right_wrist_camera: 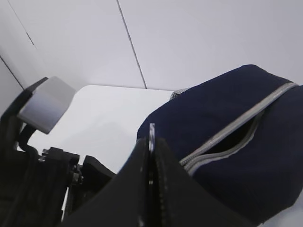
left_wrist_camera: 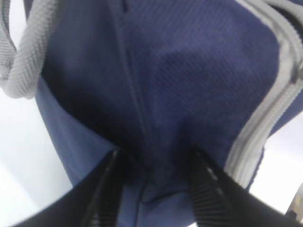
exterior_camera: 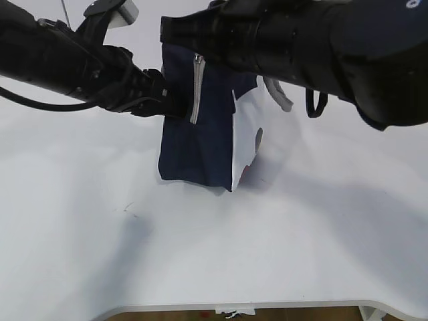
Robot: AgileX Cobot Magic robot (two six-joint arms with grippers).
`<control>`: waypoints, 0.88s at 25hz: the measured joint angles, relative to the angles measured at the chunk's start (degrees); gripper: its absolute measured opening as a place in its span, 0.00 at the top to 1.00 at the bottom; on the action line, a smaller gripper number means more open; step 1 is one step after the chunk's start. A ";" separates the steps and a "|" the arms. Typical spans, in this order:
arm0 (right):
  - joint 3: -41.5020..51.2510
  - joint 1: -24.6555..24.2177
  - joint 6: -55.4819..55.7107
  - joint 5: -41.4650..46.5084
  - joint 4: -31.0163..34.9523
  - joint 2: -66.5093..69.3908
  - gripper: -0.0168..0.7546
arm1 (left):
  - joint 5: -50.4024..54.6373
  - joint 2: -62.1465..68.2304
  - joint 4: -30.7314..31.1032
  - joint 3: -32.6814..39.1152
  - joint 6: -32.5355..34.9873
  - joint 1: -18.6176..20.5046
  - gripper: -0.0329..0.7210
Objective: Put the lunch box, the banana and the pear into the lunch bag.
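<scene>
The navy lunch bag (exterior_camera: 194, 147) stands on the white table, its white cartoon-patch side (exterior_camera: 251, 144) facing right. My left gripper (exterior_camera: 170, 103) is closing on the bag's left end; in the left wrist view navy fabric (left_wrist_camera: 156, 94) fills the gap between the fingers of the left gripper (left_wrist_camera: 158, 189). My right gripper (exterior_camera: 184, 40) is at the bag's top, shut on the thin metal zipper pull (right_wrist_camera: 152, 131). The grey zipper (right_wrist_camera: 227, 139) gapes partly open. A grey webbing handle (left_wrist_camera: 28, 56) hangs at the side. The lunch box, the banana and the pear are out of view.
The white table (exterior_camera: 214, 254) stretches in front of the bag to its front edge (exterior_camera: 234, 307). A black cable loop (exterior_camera: 314, 103) hangs from the right arm. The left arm's white camera block (right_wrist_camera: 45, 104) is close to the right gripper.
</scene>
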 joint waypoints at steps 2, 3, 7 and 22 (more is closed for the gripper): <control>0.00 0.00 0.00 0.13 0.20 0.00 0.98 | 0.67 0.13 0.00 -0.09 0.23 0.00 0.67; 0.00 -0.10 0.00 0.23 0.26 0.00 0.98 | 0.91 0.13 0.10 -0.13 0.34 0.00 0.77; 0.00 -0.09 0.00 0.23 0.35 0.04 0.98 | 3.15 0.13 2.54 -0.13 0.60 0.00 0.94; -0.27 -1.56 -0.71 -0.78 1.25 0.13 0.98 | 11.55 -1.64 18.27 -0.23 0.69 0.00 0.95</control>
